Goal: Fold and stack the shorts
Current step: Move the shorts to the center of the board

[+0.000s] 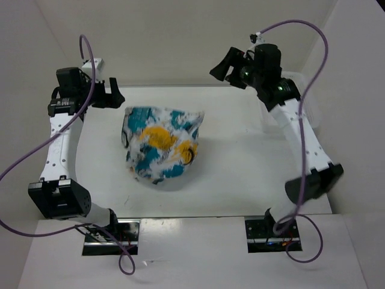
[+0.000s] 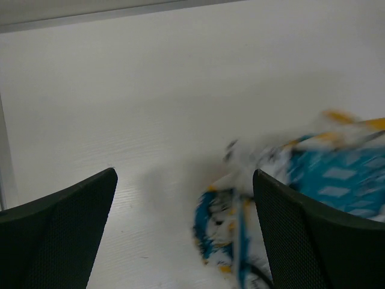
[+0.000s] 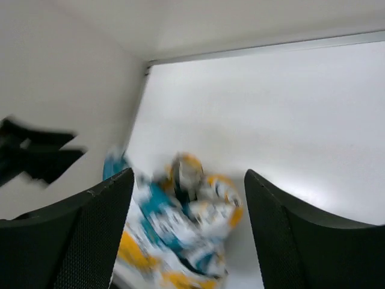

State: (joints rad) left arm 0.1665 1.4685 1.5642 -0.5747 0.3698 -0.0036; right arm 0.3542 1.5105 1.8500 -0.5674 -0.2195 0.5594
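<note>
Near the middle of the white tabletop [image 1: 252, 168], a little to the left: the shorts [image 1: 161, 146], bunched in a rumpled heap, not folded, yellow-orange and teal splashes facing up. Just beyond the heap's far-left corner, the left claw [image 1: 113, 94], spread wide, holding nothing, close to the fabric but apart from it. In the left wrist view, blurred cloth low on the right, partly behind the right-hand finger [image 2: 313, 241]. Over the far edge, right of centre, the right claw [image 1: 224, 67], raised, likewise spread wide and empty, well apart from the shorts. In the right wrist view, blurred fabric below and between the two dark fingers [image 3: 78, 241], untouched.
</note>
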